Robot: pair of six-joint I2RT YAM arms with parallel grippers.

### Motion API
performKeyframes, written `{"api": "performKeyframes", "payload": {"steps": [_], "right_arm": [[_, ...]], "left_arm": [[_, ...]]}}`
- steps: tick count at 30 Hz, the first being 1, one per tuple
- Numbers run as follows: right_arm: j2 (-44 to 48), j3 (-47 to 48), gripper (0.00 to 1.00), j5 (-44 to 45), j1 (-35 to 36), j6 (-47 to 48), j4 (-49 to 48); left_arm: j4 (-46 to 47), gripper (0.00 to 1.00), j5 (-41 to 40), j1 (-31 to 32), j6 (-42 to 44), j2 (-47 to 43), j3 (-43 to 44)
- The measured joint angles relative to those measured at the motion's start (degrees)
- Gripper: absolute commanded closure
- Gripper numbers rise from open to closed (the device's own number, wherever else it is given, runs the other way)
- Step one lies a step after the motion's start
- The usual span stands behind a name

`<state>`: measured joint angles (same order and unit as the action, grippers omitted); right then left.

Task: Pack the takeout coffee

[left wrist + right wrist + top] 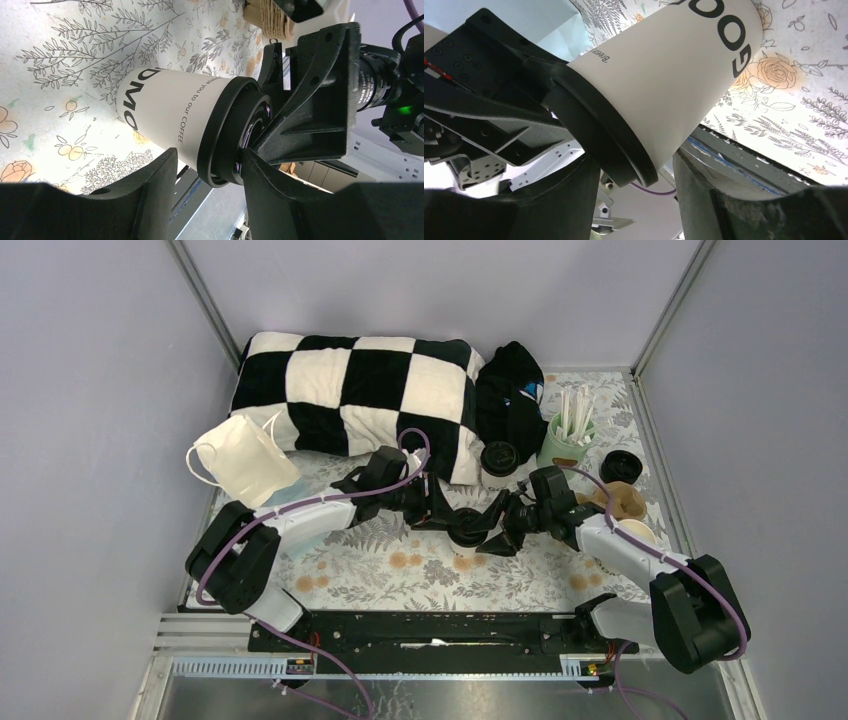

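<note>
A white paper coffee cup with a black lid (466, 532) stands on the floral mat in the middle. It also shows in the left wrist view (170, 115) and in the right wrist view (674, 80). My left gripper (452, 522) (207, 165) reaches in from the left, its jaws spread around the lid rim, one finger against the lid. My right gripper (494, 530) (634, 170) reaches in from the right, jaws spread either side of the lid with gaps. A second lidded cup (498, 460) stands behind.
A brown pulp carrier (622, 502), a loose black lid (620, 465) and an uncovered white cup (640, 533) sit at the right. A mint-green cup of white sticks (566, 440), a checkered pillow (350, 400), a black bag (510, 390) and a cream carrier bag lie behind.
</note>
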<state>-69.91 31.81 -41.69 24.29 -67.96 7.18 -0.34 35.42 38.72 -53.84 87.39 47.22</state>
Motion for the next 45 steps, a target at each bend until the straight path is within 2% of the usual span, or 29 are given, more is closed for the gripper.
{"api": "performKeyframes", "payload": {"steps": [2, 4, 7, 11, 16, 20, 24, 27, 34, 40, 45], "right_arm": [[0.0, -0.3, 0.45, 0.5, 0.2, -1.5, -0.3], [0.0, -0.6, 0.54, 0.7, 0.2, -2.5, -0.5], [0.0, -1.4, 0.58, 0.7, 0.3, -4.5, -2.0], [0.0, -2.2, 0.56, 0.4, 0.3, -6.4, -3.8], [-0.2, -2.2, 0.45, 0.3, 0.4, -5.6, -4.0], [-0.7, -2.0, 0.4, 0.2, 0.4, -2.1, -4.1], [-3.2, -3.2, 0.32, -3.2, -0.7, 2.7, -8.4], [-6.2, -2.9, 0.35, -6.1, -1.9, 7.8, -9.9], [-12.4, 0.7, 0.4, -11.8, -4.4, 15.5, -5.8], [-15.7, 1.3, 0.42, -15.2, -5.3, 17.6, -5.2], [-15.4, 0.9, 0.44, -14.8, -5.2, 17.4, -5.6]], "left_arm": [[0.0, 0.48, -0.2, 0.0, 0.0, -0.1, 0.0], [0.2, 0.49, -0.4, 0.0, -0.2, -0.1, -0.1], [1.1, 0.49, -1.0, 0.2, -0.4, -0.2, -0.6], [3.0, 0.5, -1.5, 0.3, -0.7, -0.6, -1.7], [5.6, 0.5, -1.8, 0.3, -1.5, -1.1, -3.4], [6.0, 0.5, -1.8, 0.3, -1.4, -1.1, -3.5], [7.6, 0.51, -1.6, 0.2, -1.5, -1.0, -4.5], [10.2, 0.53, -0.9, -0.3, -1.9, -0.8, -6.2], [14.5, 0.53, -0.3, -0.7, -3.0, 0.1, -8.6], [16.1, 0.55, 1.5, -1.3, -3.3, 1.5, -8.7], [16.6, 0.56, 1.2, -1.3, -3.3, 1.6, -9.2]]}}
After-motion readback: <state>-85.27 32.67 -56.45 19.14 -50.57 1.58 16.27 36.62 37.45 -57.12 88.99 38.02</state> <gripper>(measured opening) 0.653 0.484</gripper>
